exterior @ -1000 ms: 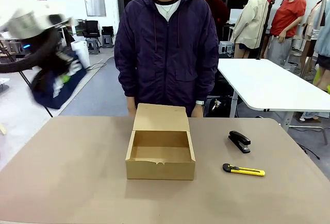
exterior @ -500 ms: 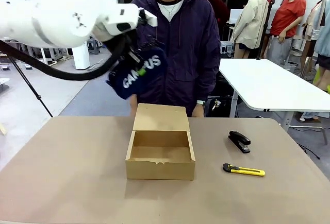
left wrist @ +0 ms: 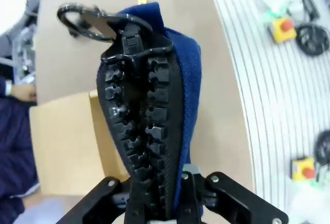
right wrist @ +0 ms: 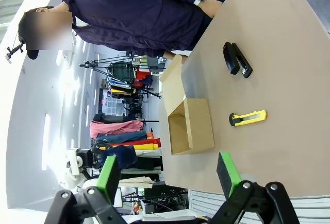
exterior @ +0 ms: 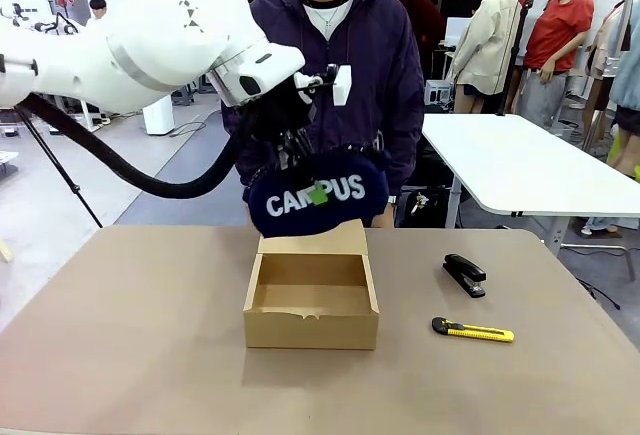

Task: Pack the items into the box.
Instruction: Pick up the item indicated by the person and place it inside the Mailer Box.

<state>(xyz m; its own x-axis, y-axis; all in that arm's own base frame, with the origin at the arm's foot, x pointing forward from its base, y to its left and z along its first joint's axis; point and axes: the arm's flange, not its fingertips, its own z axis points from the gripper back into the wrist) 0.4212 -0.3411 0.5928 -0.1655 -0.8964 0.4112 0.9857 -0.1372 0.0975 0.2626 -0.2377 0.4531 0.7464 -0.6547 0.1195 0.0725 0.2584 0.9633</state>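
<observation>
Front view: over the table (exterior: 130, 335), the left gripper (exterior: 316, 191), clamped on the pouch (exterior: 285, 202), has carried it rightward and lower than half a second ago. It now hangs just above the raised flap of the box (exterior: 311, 327), which is open with bare cardboard inside. The fingers of the right gripper (right wrist: 167, 175) stand apart. The stapler (exterior: 465, 275) and knife (exterior: 473, 331) lie right of the box, unmoved.

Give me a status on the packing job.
Done: nothing; the box is open and empty. In hand: the left gripper holds the pouch above the box's rear. Left: the stapler and utility knife lie on the table, right of the box.
</observation>
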